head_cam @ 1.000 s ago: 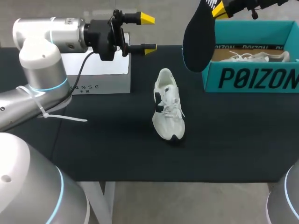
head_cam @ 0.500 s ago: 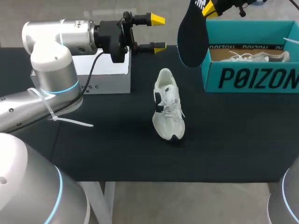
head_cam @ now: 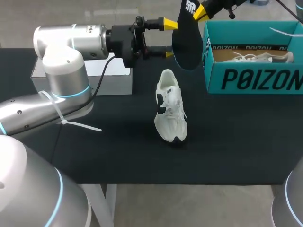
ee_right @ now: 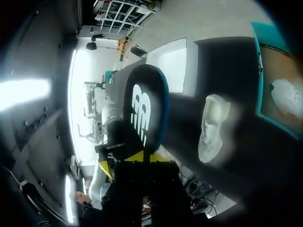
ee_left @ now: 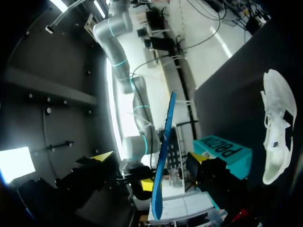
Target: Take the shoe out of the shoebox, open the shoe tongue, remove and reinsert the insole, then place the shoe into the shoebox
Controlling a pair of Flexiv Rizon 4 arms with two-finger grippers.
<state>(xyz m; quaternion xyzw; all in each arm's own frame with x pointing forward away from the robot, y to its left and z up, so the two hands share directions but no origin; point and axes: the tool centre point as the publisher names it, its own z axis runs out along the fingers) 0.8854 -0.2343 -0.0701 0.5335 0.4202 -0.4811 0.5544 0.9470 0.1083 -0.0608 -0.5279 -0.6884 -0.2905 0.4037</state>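
While the right hand (ee_right: 138, 158) is clamped on the logo end of the black, blue-rimmed foam insole (ee_right: 144, 111), the sheet hangs from that one narrow pinch, high over the far side of the black cloth-covered surface (head_cam: 227, 142). The left hand (ee_left: 149, 158) sits level with it, fingers spread wide, one on each face. In the left wrist view the insole stands edge-on in the gap and touches neither tip, so this hand holds nothing.

Lower down, nearer the front edge, the white lace-up shoe (head_cam: 170, 106) rests loose on the surface with its opening toward the far side. To its right the teal cardboard shoebox (head_cam: 255, 78) holds a second white shoe (head_cam: 251, 56).

This looks like a handover or a steadying grasp ahead of reinsertion, and the risks follow from that:
- The insole is thin and limp, so a squeeze from the left hand away from its middle could fold or twist it.
- If the right hand lets go before the left has a firm grip, the insole would probably drop onto the shoe or the surface.
- The two hands are close together, so a small misjudgement could knock their yellow tips against each other.
- Nothing pins the shoe, so pushing the insole in may slide or tip it.
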